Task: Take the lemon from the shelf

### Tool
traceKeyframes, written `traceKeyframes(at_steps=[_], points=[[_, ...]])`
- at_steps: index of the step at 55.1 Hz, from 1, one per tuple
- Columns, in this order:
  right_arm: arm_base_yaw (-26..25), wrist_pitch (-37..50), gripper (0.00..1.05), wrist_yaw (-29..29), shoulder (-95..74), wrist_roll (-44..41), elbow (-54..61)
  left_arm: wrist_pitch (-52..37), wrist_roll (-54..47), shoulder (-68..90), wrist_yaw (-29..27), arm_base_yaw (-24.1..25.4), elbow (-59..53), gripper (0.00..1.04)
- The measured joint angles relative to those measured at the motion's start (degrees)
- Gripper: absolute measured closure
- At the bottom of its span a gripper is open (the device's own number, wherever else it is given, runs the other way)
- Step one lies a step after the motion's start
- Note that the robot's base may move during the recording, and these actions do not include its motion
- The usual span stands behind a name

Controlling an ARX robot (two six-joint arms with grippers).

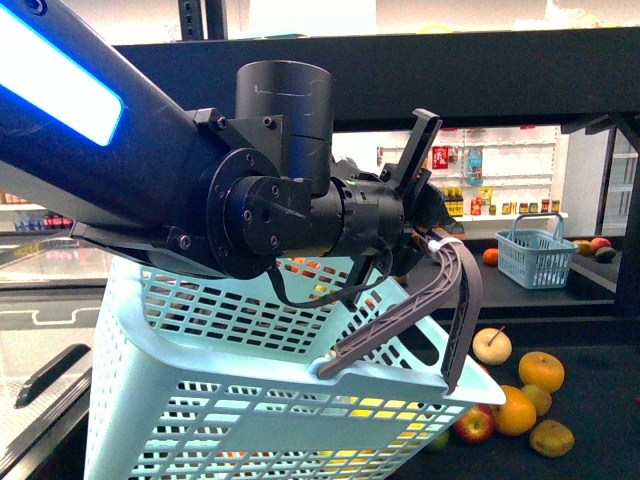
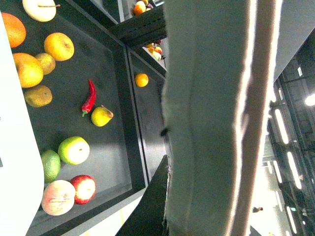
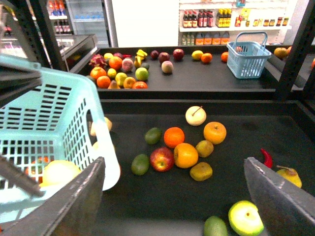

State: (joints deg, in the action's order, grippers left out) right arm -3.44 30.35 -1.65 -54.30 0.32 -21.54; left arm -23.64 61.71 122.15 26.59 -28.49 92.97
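The shelf's lower black tray (image 3: 236, 123) holds a loose cluster of fruit. Two dull yellow oval fruits (image 3: 204, 147) (image 3: 201, 171) lie beside an orange (image 3: 185, 155); I cannot tell which is the lemon. My right gripper (image 3: 177, 206) hangs open above the tray's near part, with nothing between its fingers. My left gripper (image 1: 425, 235) is shut on the grey basket handle (image 1: 440, 300), holding the pale blue basket (image 1: 250, 400) tilted. That handle (image 2: 211, 123) fills most of the left wrist view. A pale yellow fruit (image 3: 56, 172) lies in the basket.
A red apple (image 3: 162, 159), green fruits (image 3: 140, 164), a red chilli (image 3: 266, 157) and a whole green apple (image 3: 244, 218) share the tray. The tier behind holds more fruit and a small blue basket (image 3: 244, 59). A black upright post (image 3: 295, 49) stands at the right.
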Motion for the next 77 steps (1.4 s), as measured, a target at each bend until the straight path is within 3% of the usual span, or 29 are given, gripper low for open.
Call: traceKeyframes(at_steps=[6, 24, 77], points=[[3.1, -5.7, 0.49, 0.8, 12.5, -0.1, 7.7, 0.0, 0.0, 0.0, 0.0, 0.0, 0.0, 0.98], [3.3, -7.3, 1.03, 1.6, 23.8, -0.2, 14.7, 0.0, 0.0, 0.0, 0.0, 0.0, 0.0, 0.98], [3.3, -17.5, 1.02, 1.6, 41.5, -0.2, 20.7, 0.0, 0.0, 0.0, 0.0, 0.0, 0.0, 0.98]])
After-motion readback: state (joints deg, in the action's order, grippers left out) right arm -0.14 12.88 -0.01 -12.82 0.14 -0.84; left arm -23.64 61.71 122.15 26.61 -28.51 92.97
